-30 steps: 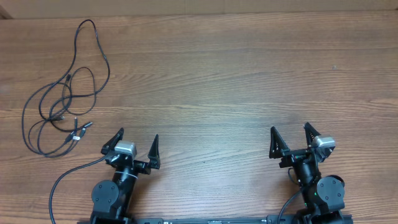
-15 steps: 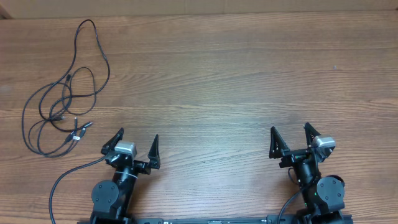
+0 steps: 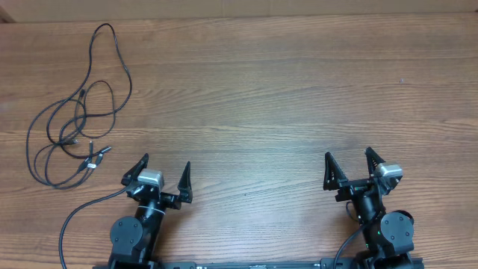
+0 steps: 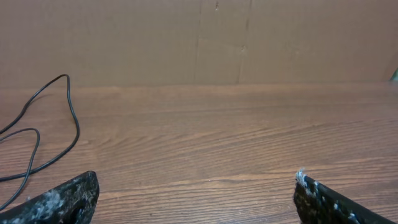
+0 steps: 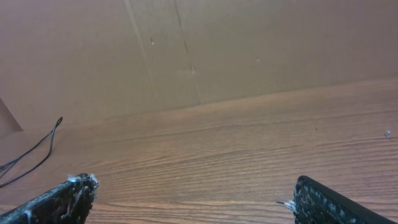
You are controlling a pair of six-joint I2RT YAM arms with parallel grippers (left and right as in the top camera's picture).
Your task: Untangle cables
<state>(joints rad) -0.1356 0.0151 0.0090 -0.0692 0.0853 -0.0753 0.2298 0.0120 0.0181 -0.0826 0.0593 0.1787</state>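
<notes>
The cables [image 3: 75, 112] lie in loose tangled black loops at the far left of the wooden table, with small plug ends near their lower right. One long loop reaches toward the back edge. My left gripper [image 3: 164, 169] stands open near the front edge, to the right of the tangle and apart from it. My right gripper [image 3: 349, 159] is open at the front right, far from the cables. In the left wrist view a cable loop [image 4: 68, 118] curves along the left side. The right wrist view catches only the bend of a cable loop [image 5: 43, 146] at far left.
A brown cardboard wall [image 4: 217, 37] stands along the back edge of the table. A thicker black arm cable [image 3: 75, 217] curves off the left gripper at the front left. The wooden table [image 3: 284, 97] stretches bare between the arms and the wall.
</notes>
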